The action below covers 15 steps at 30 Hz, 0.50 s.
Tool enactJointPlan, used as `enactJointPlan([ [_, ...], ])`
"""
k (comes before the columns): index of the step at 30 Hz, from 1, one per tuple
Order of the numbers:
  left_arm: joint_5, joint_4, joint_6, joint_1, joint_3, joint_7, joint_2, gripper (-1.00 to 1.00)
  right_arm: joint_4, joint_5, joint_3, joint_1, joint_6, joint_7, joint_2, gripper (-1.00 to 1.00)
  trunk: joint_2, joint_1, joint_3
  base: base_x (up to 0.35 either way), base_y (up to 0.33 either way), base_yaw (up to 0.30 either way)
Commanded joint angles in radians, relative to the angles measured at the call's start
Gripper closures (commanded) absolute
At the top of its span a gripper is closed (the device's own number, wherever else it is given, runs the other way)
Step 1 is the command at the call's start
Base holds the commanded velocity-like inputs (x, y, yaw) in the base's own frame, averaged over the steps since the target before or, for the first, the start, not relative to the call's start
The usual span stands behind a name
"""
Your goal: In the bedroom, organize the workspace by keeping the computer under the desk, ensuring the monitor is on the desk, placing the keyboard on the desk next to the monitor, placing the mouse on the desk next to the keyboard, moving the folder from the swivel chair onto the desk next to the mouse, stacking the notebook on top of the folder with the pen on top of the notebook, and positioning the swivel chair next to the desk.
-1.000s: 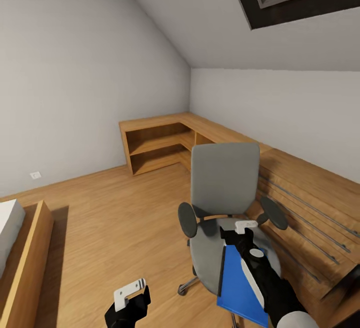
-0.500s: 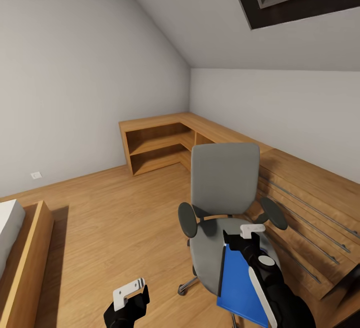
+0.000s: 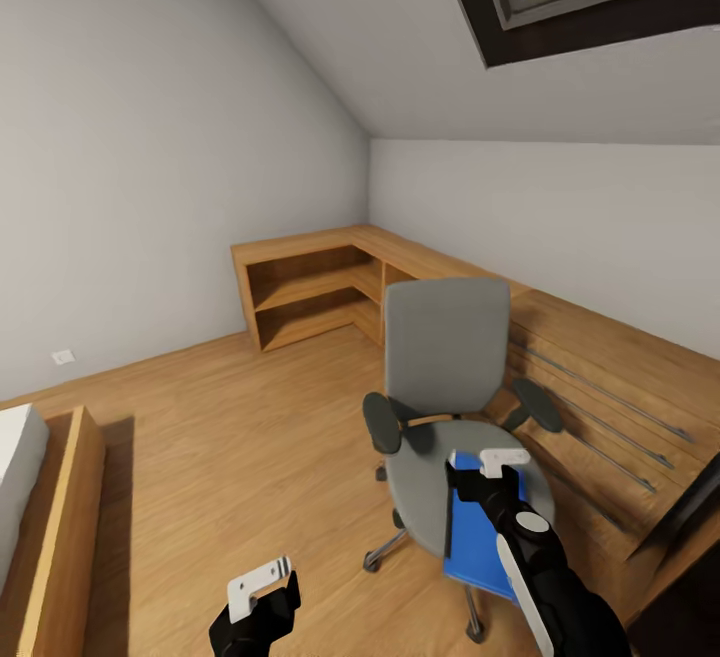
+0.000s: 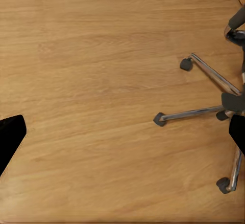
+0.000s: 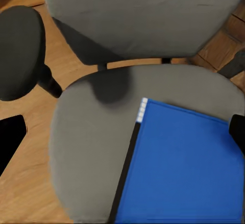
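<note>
**Blue folder lies on the chair seat, right jaws above it**

The wooden floor (image 3: 200,437) is the biggest thing here. A low wooden shelf (image 3: 310,292) sits in the far corner, well apart from both arms. A long wooden dresser (image 3: 610,377) runs along the wall, just past the chair.

The swivel chair (image 3: 445,357) stands on the floor, right in front of the right jaws. Its chrome legs and wheels (image 4: 204,112) show in the left wrist view.

The folder (image 5: 178,168) lies flat on the grey seat, straight under the right jaws. Its dark edge faces the middle of the seat.

The right gripper (image 3: 480,477) hangs over the folder. Its jaws are spread wide and hold nothing.

The left gripper (image 3: 262,592) hangs over bare floor, beside the chair legs. Its jaws are spread wide too, and hold nothing.
</note>
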Motion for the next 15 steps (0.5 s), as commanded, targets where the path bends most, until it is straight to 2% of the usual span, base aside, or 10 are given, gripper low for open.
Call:
enactJointPlan([
  [1,0.003,-0.001,0.005,0.000,-0.002,0.005,0.000,-1.00,0.000,-0.002,0.002,-0.001,0.006,-0.007,0.000,-1.00,-0.001,0.000,-0.001,-0.262,0.087,-0.011],
  [4,0.003,-0.001,0.005,0.000,-0.003,0.006,-0.001,-1.00,0.001,-0.002,0.002,-0.001,0.006,-0.006,0.000,-1.00,-0.001,0.000,-0.001,-0.254,0.016,-0.006],
  [7,0.003,-0.002,0.006,0.000,-0.005,0.008,-0.001,-1.00,0.003,-0.002,0.000,0.000,0.005,-0.004,-0.003,-1.00,-0.001,0.000,-0.001,-0.254,-0.164,-0.001],
  [8,0.003,-0.002,0.006,0.000,-0.006,0.008,-0.001,-1.00,0.003,-0.007,-0.013,0.000,0.005,-0.003,-0.004,-1.00,-0.001,0.000,-0.001,-0.109,-0.079,0.000],
  [10,0.003,-0.011,0.005,0.000,-0.005,0.012,-0.002,-1.00,0.007,-0.062,-0.060,-0.001,0.007,0.001,-0.006,-1.00,-0.001,0.000,-0.001,-0.037,-0.027,0.000],
  [14,0.004,-0.027,0.006,0.000,-0.003,0.012,-0.003,-1.00,0.013,-0.156,-0.110,-0.001,0.018,0.016,-0.015,-1.00,-0.001,0.000,-0.001,-0.015,-0.011,0.000],
  [15,0.005,-0.031,0.006,0.000,-0.004,0.012,-0.003,-1.00,0.014,-0.202,-0.136,0.000,0.032,0.025,-0.025,-1.00,-0.008,0.003,-0.004,-0.006,-0.004,0.000],
])
